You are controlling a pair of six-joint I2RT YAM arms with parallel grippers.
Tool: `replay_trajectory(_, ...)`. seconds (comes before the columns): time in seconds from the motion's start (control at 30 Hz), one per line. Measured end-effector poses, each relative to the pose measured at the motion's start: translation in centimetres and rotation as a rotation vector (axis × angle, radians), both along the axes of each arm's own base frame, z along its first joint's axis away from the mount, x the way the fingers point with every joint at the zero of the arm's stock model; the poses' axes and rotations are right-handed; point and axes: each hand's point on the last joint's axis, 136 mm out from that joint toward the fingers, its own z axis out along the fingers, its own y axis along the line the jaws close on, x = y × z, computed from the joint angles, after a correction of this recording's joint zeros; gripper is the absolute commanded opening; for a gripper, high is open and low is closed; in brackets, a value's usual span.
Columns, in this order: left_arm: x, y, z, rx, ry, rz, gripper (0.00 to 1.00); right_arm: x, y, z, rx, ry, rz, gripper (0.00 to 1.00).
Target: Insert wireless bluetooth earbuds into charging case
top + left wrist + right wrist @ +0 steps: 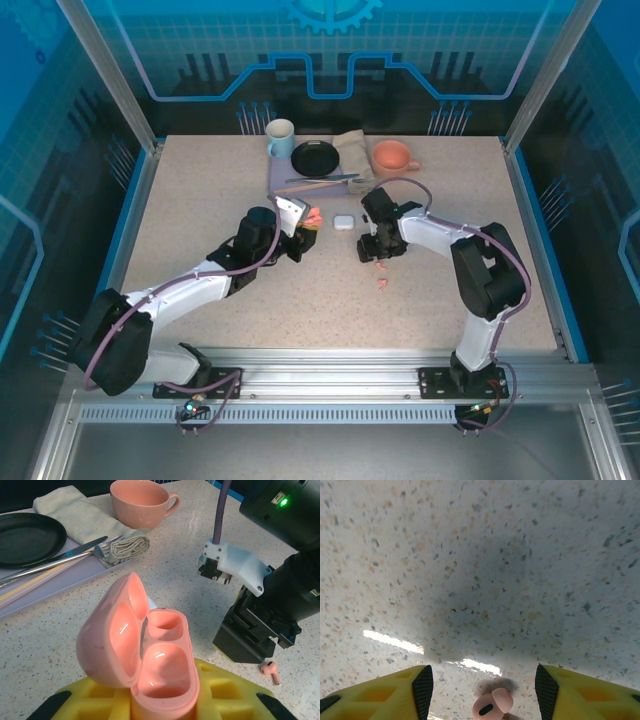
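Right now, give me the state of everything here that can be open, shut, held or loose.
pink charging case, lid open, both wells empty, held.
left end effector, shut on the pink charging case.
right end effector, open, one finger on either side of a pink earbud.
pink earbud, lying loose on the table, not gripped.
white case, on the table, looks closed.
pink mug, upright, empty.

Pink earbud (492,706), stem past bottom edge

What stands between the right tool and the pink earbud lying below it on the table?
Nothing visible does. The pink earbud lies on the bare table, in the open gap between the two fingers of the right tool.
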Motion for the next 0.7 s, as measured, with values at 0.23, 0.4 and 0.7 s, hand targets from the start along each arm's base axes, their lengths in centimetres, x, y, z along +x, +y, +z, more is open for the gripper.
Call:
replay_trajectory(0.23, 0.0, 0.0, 0.0, -0.001, 0.001, -0.002, 0.0, -0.6, 0.0, -0.6, -0.007, 0.031, 0.025, 0.57)
replay_trajectory(0.4, 0.0, -0.1, 0.0, -0.002, 0.002, -0.005, 0.0, -0.9, -0.1, -0.7, -0.016, 0.042, 0.032, 0.55)
replay_trajectory(0.7, 0.0, -0.1, 0.0, -0.002, 0.002, -0.005, 0.0, -1.3, -0.6, -1.3, -0.043, 0.065, 0.045, 0.52)
